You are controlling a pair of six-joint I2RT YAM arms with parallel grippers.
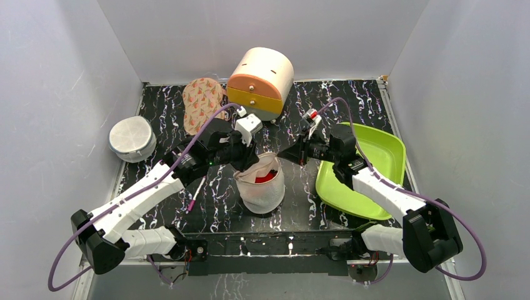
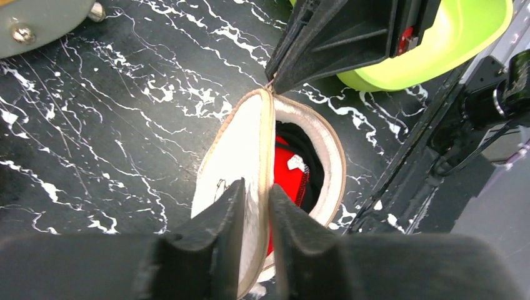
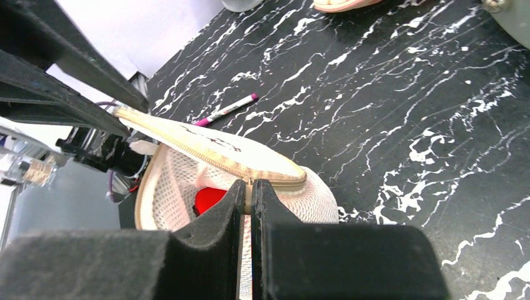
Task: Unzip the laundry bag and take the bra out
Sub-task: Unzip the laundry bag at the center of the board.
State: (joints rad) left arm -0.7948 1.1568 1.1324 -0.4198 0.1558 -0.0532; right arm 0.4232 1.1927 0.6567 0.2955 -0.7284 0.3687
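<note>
- Plainly, the bag (image 1: 259, 190) stands mid-table between the two arms, its zip largely undone and its flap (image 2: 237, 144) raised on edge.
- The right gripper (image 3: 250, 185) is pinched tight on the zip end at the bag's rim, probably to anchor the bag so it cannot slide or sag.
- The left gripper (image 2: 256, 190) straddles the flap's rim with only a narrow gap. I cannot tell whether it actually pinches. It seems placed to hold the mouth apart.
- The bra (image 2: 286, 187) lies inside, its red showing through the opening, and is not yet out.
- The tray (image 1: 387, 150) beside the right arm looks a likely drop spot.
</note>
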